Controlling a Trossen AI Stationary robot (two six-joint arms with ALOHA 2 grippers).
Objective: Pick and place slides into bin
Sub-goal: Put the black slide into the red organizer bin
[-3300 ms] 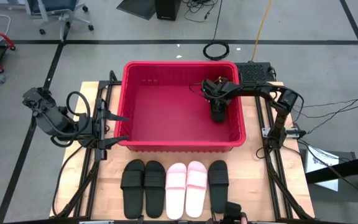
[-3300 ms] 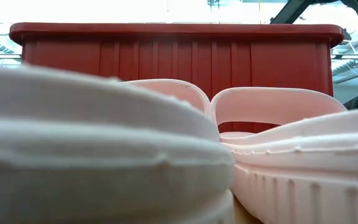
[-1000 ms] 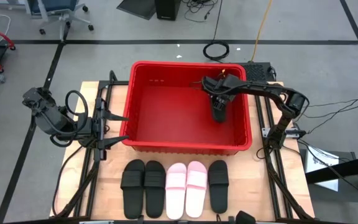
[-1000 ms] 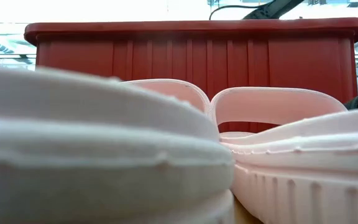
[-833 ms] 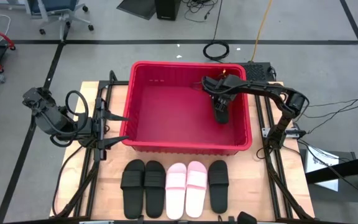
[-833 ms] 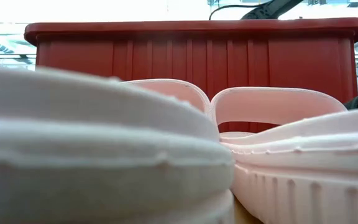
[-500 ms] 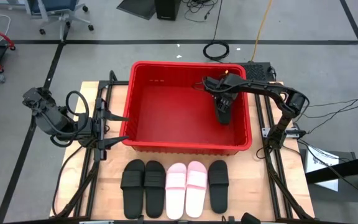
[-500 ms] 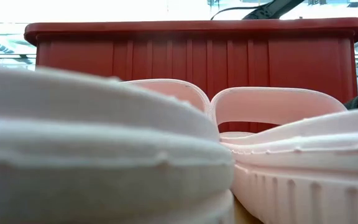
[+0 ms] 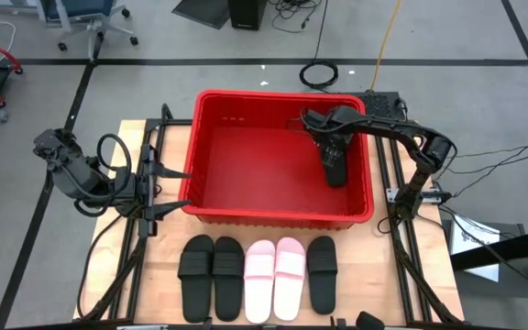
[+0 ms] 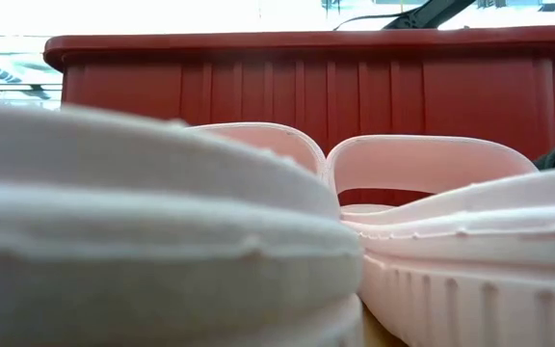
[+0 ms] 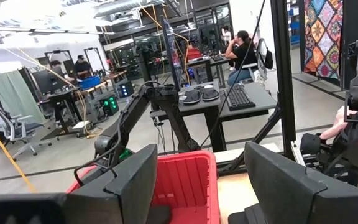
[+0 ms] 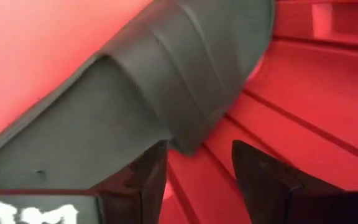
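Grey lab floor around my wooden counter (image 9: 159, 275), no readable writing I can make out, five slides (image 9: 259, 278) lined up before the red bin (image 9: 211, 213), right pincer (image 9: 335, 170) inside it open over a black slide (image 12: 166, 99), left pincer (image 9: 174, 188) parked wide apart.

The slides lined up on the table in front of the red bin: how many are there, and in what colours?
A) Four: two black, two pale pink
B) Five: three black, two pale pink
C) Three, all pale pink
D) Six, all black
B: the high view shows two black slides, then two pale pink slides, then one more black slide in front of the bin.
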